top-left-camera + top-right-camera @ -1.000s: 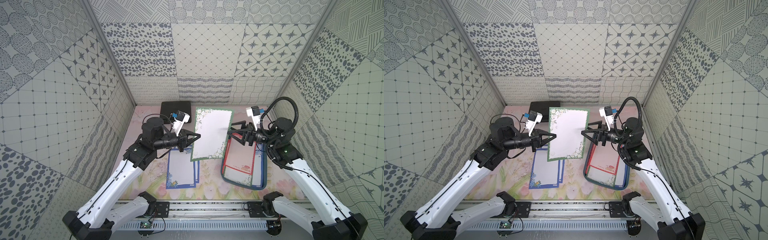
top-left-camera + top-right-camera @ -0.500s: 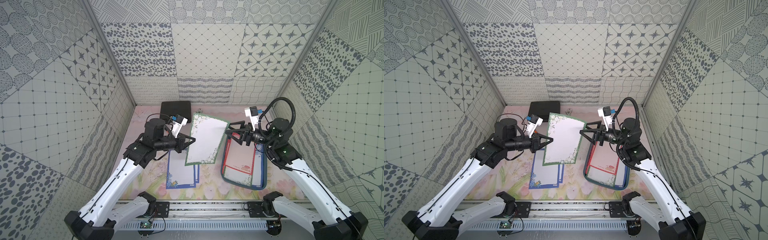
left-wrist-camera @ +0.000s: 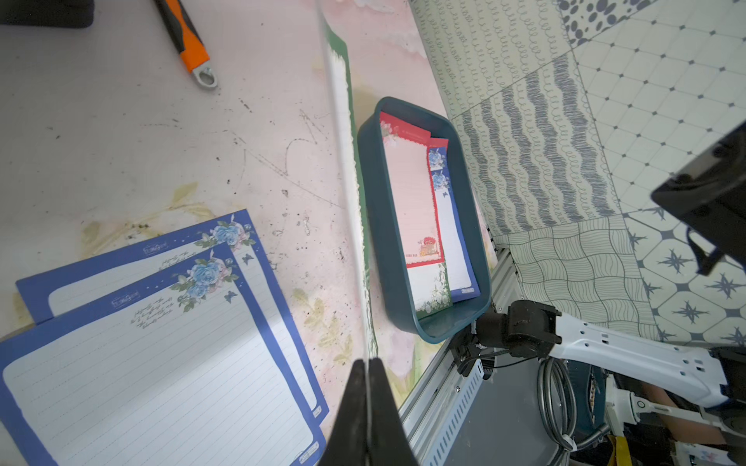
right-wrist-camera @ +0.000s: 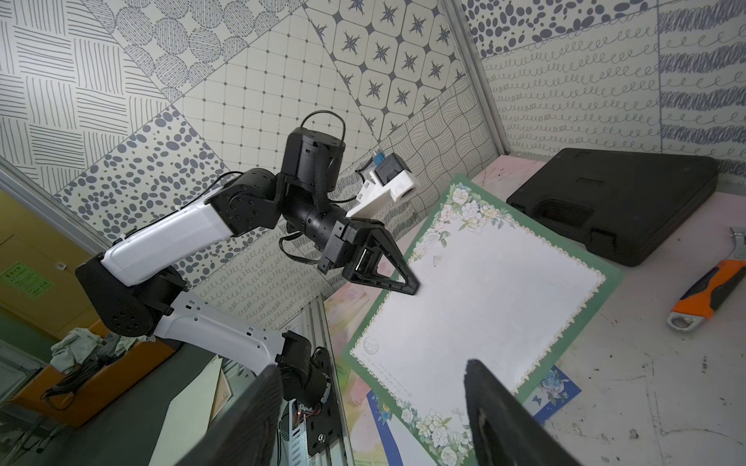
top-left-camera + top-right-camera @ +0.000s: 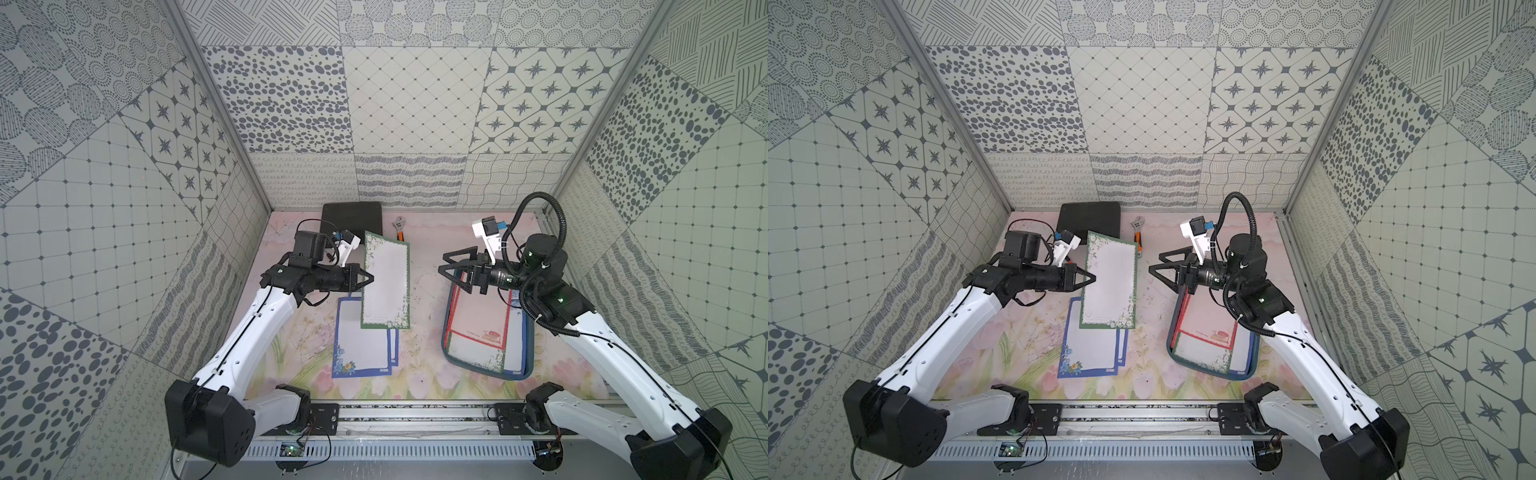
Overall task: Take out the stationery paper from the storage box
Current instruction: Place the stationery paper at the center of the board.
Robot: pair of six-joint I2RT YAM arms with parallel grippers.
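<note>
Green sheet [image 5: 385, 286] has swung left, pinched in my left gripper [image 5: 371, 277]; right gripper [image 5: 441, 262] gapes empty; box [image 3: 373, 226] holds red sheet [image 3: 407, 189], blue sheet [image 3: 450, 226], unseen from right wrist.

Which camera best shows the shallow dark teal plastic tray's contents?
The left wrist view: it looks into the tray, showing a red-bordered sheet over a blue-bordered sheet and a green-bordered sheet. In both top views the right gripper hangs over its far end. The right wrist view misses it.
</note>
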